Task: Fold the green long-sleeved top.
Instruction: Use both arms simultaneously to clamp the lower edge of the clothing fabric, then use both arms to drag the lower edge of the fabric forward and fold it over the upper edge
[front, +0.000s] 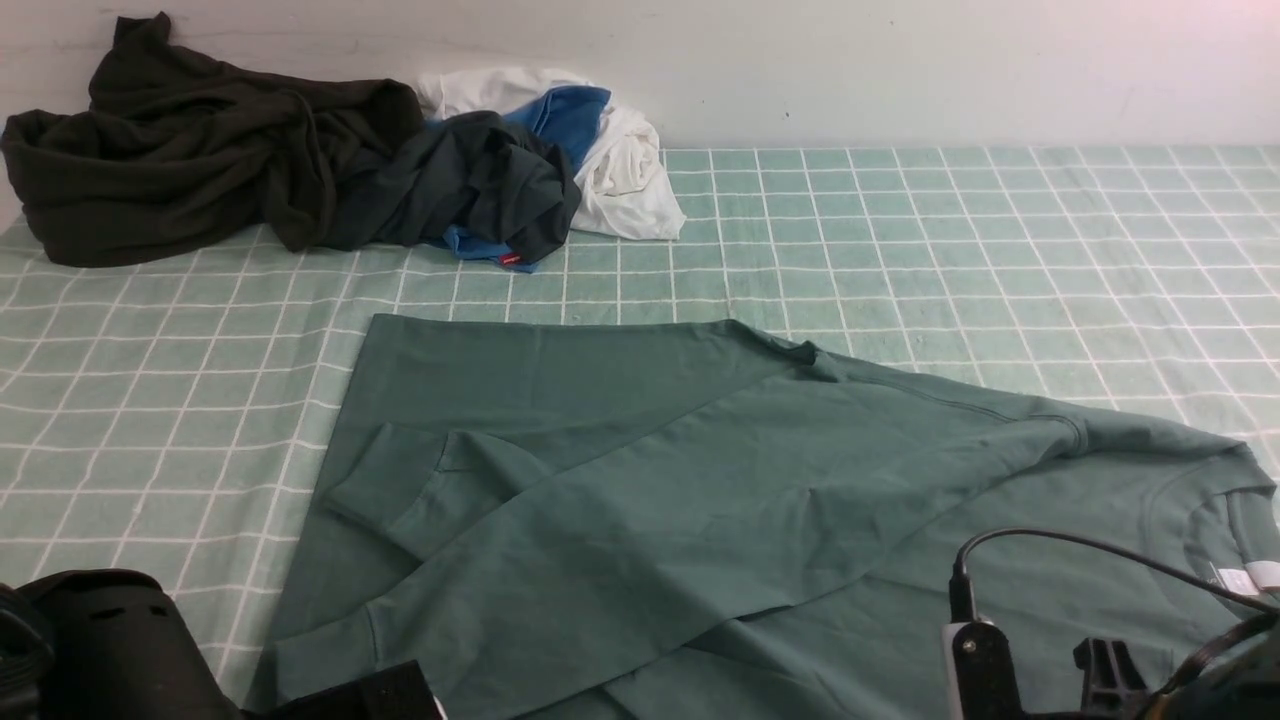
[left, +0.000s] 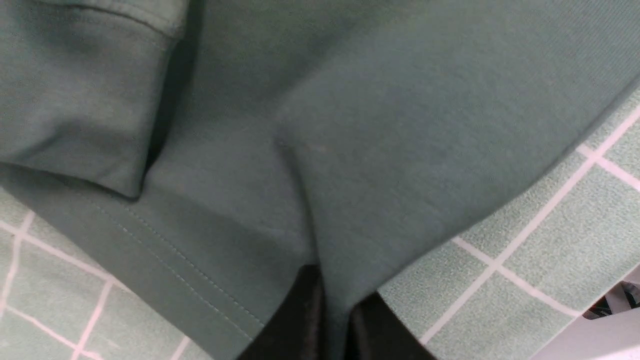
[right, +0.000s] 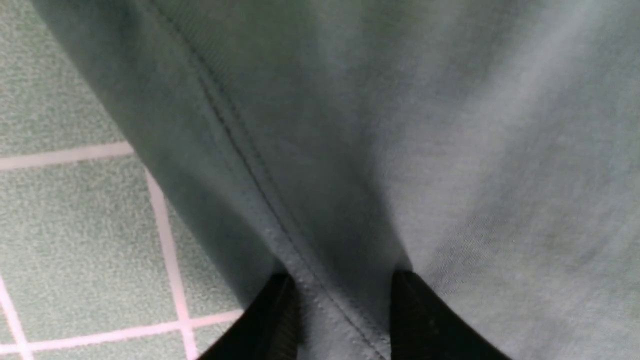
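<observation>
The green long-sleeved top (front: 700, 480) lies flat across the near half of the checked cloth, its collar and neck label (front: 1250, 577) at the right. Both sleeves are folded over the body, and one cuff (front: 380, 490) lies at the left. In the left wrist view my left gripper (left: 340, 285) is shut on a fold of the top (left: 350, 125) near its stitched hem, beside a cuff (left: 85, 100). In the right wrist view my right gripper (right: 342, 275) is part open, with a seamed fold of the top (right: 400, 125) between its black fingers (right: 430, 320). In the front view only the arms' bodies show, at the bottom corners.
At the back left lies a heap of other clothes: a dark olive-black garment (front: 190, 150), a navy-grey one with blue lining (front: 480, 190) and a white one (front: 620, 170). The green checked cloth (front: 1000, 230) covers the table up to the wall. The table's near edge (left: 590, 330) is close to my left gripper.
</observation>
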